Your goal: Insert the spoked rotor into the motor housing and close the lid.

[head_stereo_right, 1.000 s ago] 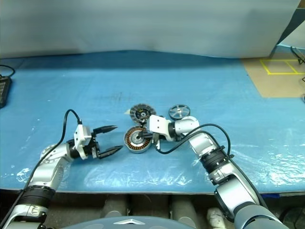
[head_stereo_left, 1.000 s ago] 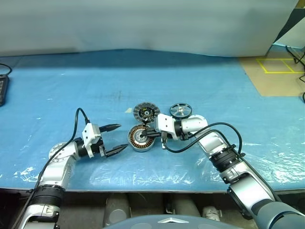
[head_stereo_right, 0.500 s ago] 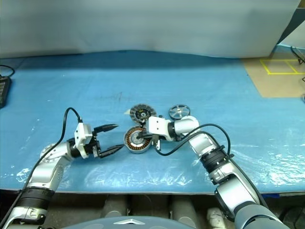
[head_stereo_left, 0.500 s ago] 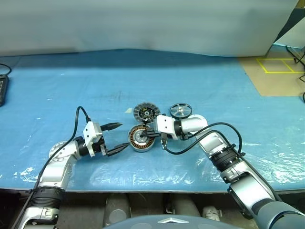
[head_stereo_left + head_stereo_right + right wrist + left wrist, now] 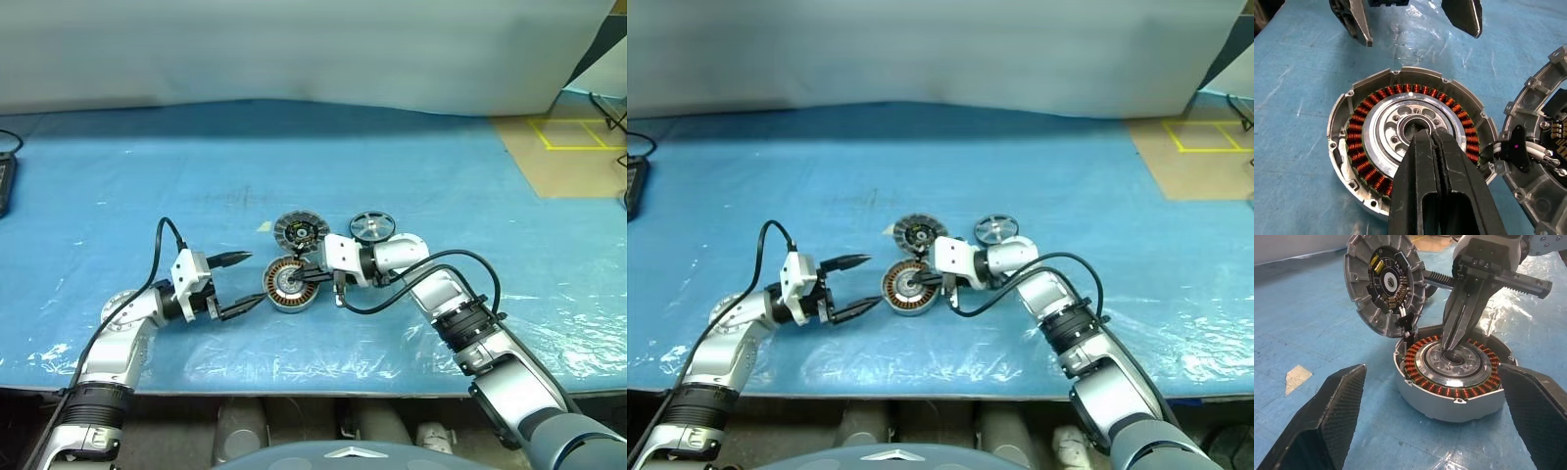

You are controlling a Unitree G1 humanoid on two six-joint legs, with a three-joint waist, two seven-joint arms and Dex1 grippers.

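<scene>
The motor housing (image 5: 287, 284), a silver cup with a ring of copper windings, lies flat on the blue table. My right gripper (image 5: 1422, 133) is shut, its tips resting at the dark centre hole of the housing (image 5: 1376, 127). The lid (image 5: 1383, 284) leans tilted at the housing's far edge, circuit side showing, with wires joining it to the housing. To the right of the lid lies the spoked rotor (image 5: 371, 226), behind my right wrist. My left gripper (image 5: 253, 280) stands open just left of the housing, its fingers (image 5: 1332, 416) flanking it without touching.
A small beige scrap (image 5: 265, 226) lies left of the lid. A black device (image 5: 5, 181) sits at the table's far left edge. Tan floor with yellow tape (image 5: 568, 137) lies beyond the back right corner. Crinkled plastic film runs along the table's front edge (image 5: 294, 370).
</scene>
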